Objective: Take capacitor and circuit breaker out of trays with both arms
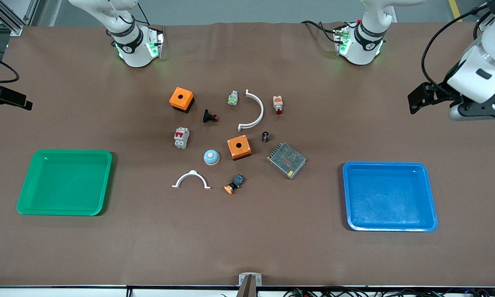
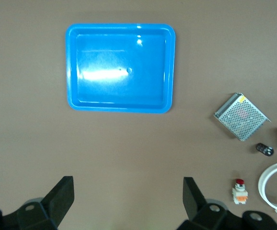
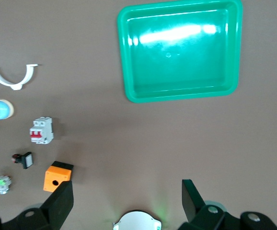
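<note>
The capacitor, a tiny black cylinder, stands on the table beside an orange box; it also shows in the left wrist view. The breaker, light grey with red levers, lies toward the right arm's end of the group; it also shows in the right wrist view. My left gripper is up over the left arm's end of the table, open and empty. My right gripper is up over the right arm's end, open and empty.
A blue tray lies at the left arm's end and a green tray at the right arm's end. Between them are a second orange box, a mesh power supply, two white arcs, a blue dome and several small buttons.
</note>
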